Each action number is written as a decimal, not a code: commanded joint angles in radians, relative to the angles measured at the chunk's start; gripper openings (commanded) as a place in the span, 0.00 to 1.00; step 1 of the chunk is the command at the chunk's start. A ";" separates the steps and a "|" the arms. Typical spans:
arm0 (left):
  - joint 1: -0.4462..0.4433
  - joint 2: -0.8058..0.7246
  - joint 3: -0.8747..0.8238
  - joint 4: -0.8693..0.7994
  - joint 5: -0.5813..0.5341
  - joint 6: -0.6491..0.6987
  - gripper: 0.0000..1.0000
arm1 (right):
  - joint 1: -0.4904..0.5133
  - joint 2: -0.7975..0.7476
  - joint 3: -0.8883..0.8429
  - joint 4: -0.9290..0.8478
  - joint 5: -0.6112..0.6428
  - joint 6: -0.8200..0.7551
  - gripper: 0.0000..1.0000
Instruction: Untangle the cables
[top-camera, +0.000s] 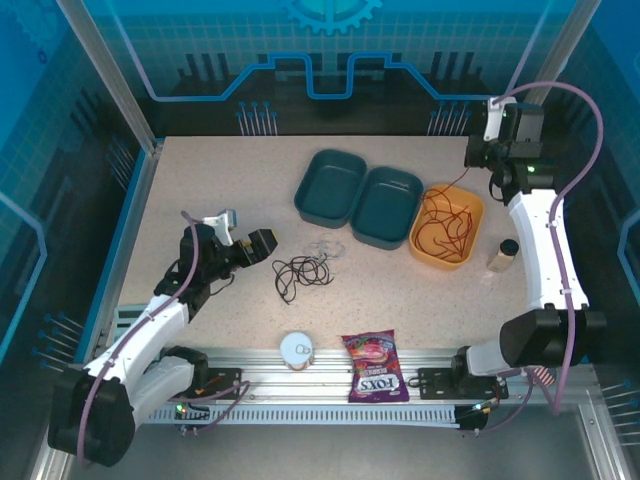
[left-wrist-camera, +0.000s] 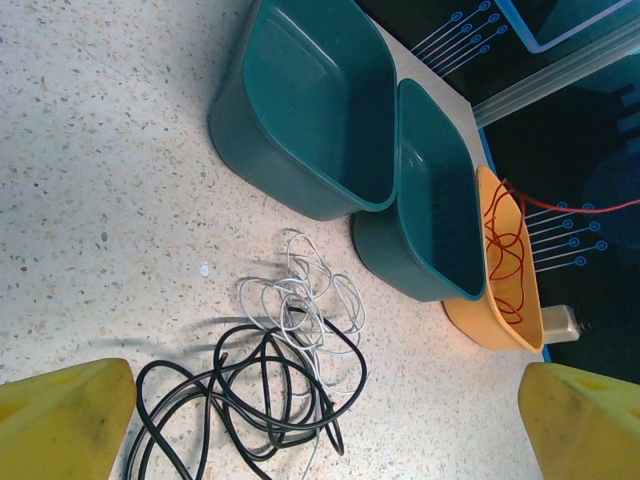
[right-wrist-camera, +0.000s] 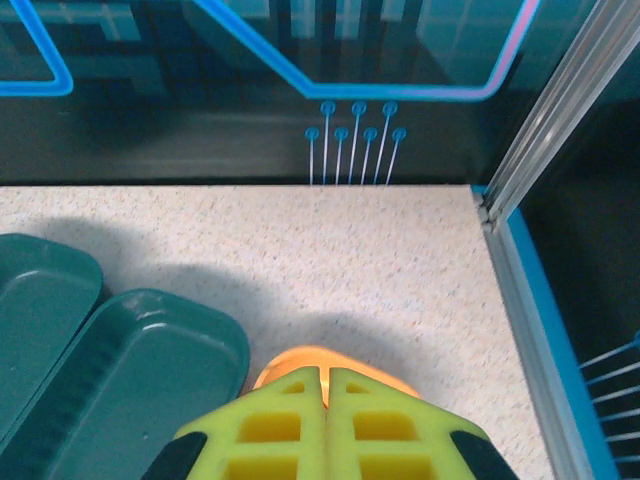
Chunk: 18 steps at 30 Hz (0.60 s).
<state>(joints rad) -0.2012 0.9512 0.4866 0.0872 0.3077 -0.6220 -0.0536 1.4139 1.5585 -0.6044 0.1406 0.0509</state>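
Cables, three: black cable (top-camera: 300, 272) and white cable (top-camera: 327, 247) are lying overlapped mid-frame on counter (top-camera: 200, 190). The red cable (top-camera: 447, 225) is coiling in the one orange tray (top-camera: 481, 215), with right claw (right-wrist-camera: 325, 395) clenching its strand. The left claw (top-camera: 243, 232) is gaping, released. Two teal trays (top-camera: 330, 185) are sitting upper centre.

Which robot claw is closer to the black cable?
Left. The left gripper hangs open right beside the black cable. The right gripper is far off, up by the orange tray, shut on the red cable.

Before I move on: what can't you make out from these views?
Right wrist: shut right gripper hides its own pinch; grip on red cable unconfirmed.
Left wrist: black cable cut off by the bottom edge.
Left wrist: black and white cable overlap; interlocked or just stacked, unclear.
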 joint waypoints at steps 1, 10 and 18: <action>-0.006 0.007 -0.010 0.017 0.002 0.002 0.99 | 0.001 -0.081 -0.055 0.057 -0.039 0.045 0.00; -0.006 0.011 -0.011 0.014 0.008 -0.004 0.99 | 0.021 -0.171 -0.203 -0.017 -0.013 0.054 0.00; -0.006 0.011 -0.014 0.010 0.008 -0.004 0.99 | 0.021 -0.187 -0.258 -0.070 0.073 0.043 0.00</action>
<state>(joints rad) -0.2012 0.9615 0.4866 0.0875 0.3080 -0.6262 -0.0441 1.2453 1.3102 -0.6441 0.1516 0.0898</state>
